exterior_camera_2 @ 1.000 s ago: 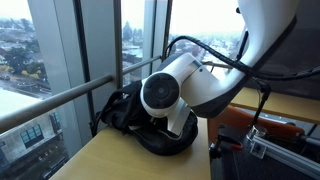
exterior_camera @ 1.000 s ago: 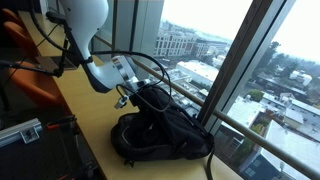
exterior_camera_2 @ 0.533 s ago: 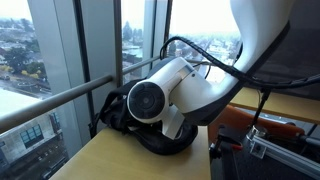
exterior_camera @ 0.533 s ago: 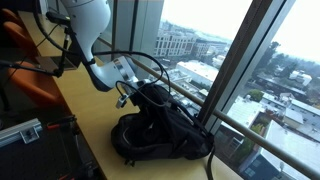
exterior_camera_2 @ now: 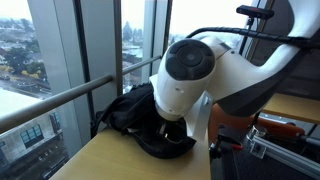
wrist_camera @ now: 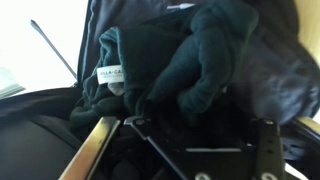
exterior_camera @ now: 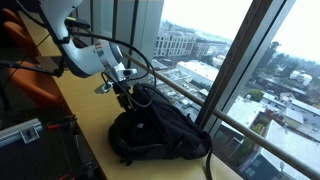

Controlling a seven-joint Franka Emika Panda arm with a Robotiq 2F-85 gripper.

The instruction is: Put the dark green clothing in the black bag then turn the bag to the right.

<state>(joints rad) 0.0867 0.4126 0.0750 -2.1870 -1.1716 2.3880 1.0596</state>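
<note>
The tool (wrist_camera: 183,128) has just spread its jaws at the backpack's mouth, holding nothing. The dark green clothing (wrist_camera: 195,55), white label (wrist_camera: 108,77) showing, lies bunched in the open black backpack (exterior_camera: 160,135) on the counter (exterior_camera: 82,112). Stowing looks done; only withdrawing the arm remains.

**A:** Position of the bag (exterior_camera: 155,135)?

**B:** On the table (exterior_camera: 85,115), at the edge beside the window (exterior_camera: 200,40).

**A:** Position of the clothing (wrist_camera: 190,60)?

**B:** Inside the bag's open mouth, bunched up.

**A:** And the gripper (wrist_camera: 183,135)?

**B:** Above the bag's opening, jaws apart, with the clothing ahead of the fingertips.
</note>
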